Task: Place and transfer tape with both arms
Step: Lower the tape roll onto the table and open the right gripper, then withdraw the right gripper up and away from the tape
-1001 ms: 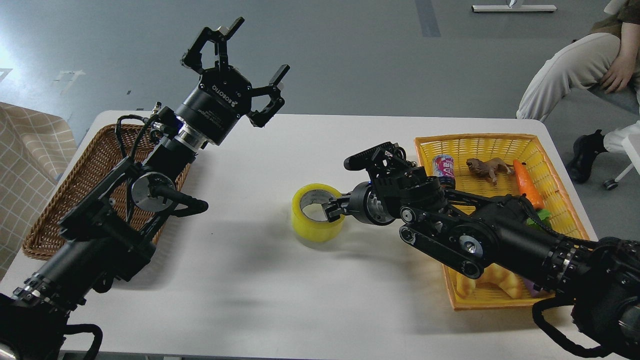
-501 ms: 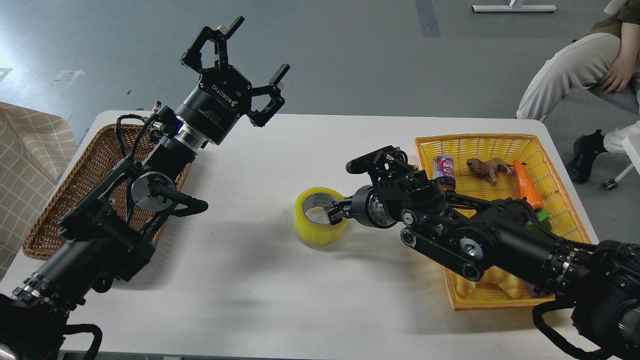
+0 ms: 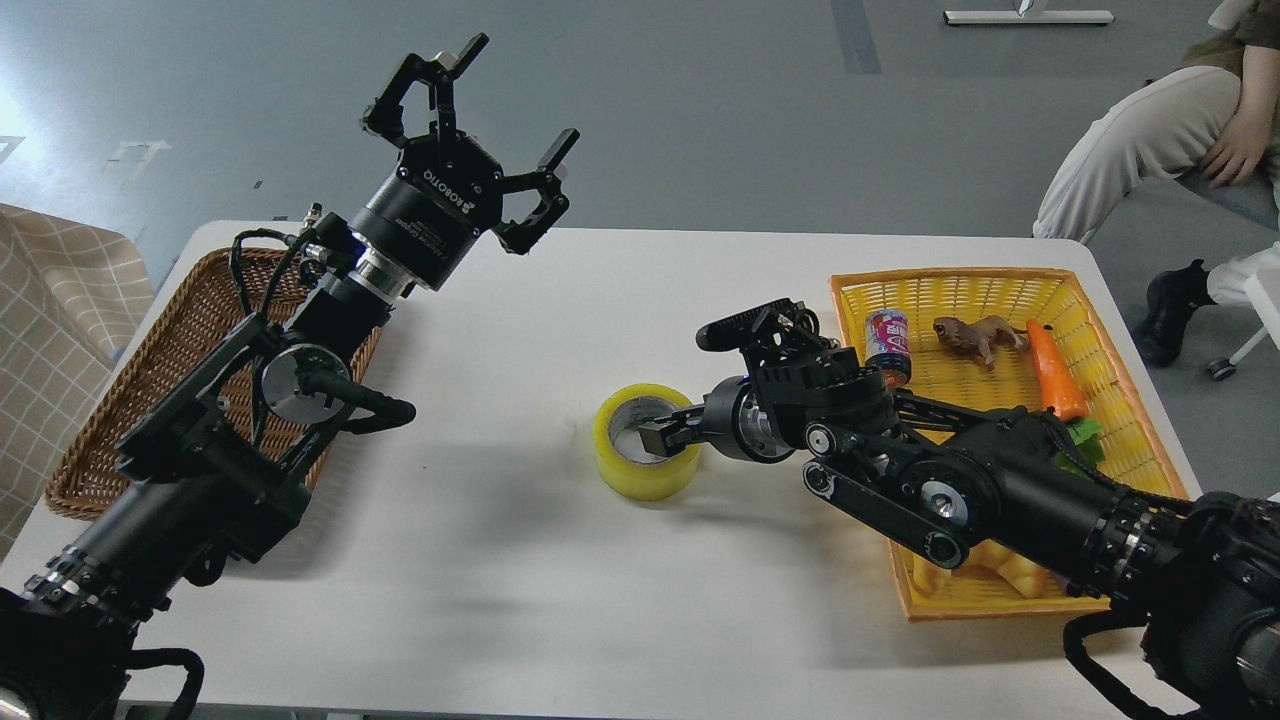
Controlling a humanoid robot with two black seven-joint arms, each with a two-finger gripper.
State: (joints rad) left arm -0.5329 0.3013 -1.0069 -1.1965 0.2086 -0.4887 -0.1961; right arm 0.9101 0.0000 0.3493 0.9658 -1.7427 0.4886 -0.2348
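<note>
The tape (image 3: pixel 640 472), a yellow translucent roll with a grey-white core, lies flat with its hole up at the middle of the white table (image 3: pixel 620 300). My right gripper (image 3: pixel 662 433) reaches it from the right and is opening to let go of the roll's right wall, with one finger inside the core. I cannot tell whether the roll rests on the table or hangs just above it. My left gripper (image 3: pixel 480 110) is open and empty, raised high above the table's far left, well apart from the tape.
A brown wicker basket (image 3: pixel 110 420) lies at the left under my left arm. A yellow basket (image 3: pixel 1110 330) at the right holds a purple-red can (image 3: pixel 887 340), a toy lion (image 3: pixel 975 335), a carrot (image 3: pixel 1055 372) and bread. A seated person (image 3: pixel 1150 140) is at the far right.
My right gripper has carried the tape a little to the right and towards me, lower in the view. The left arm has not moved.
</note>
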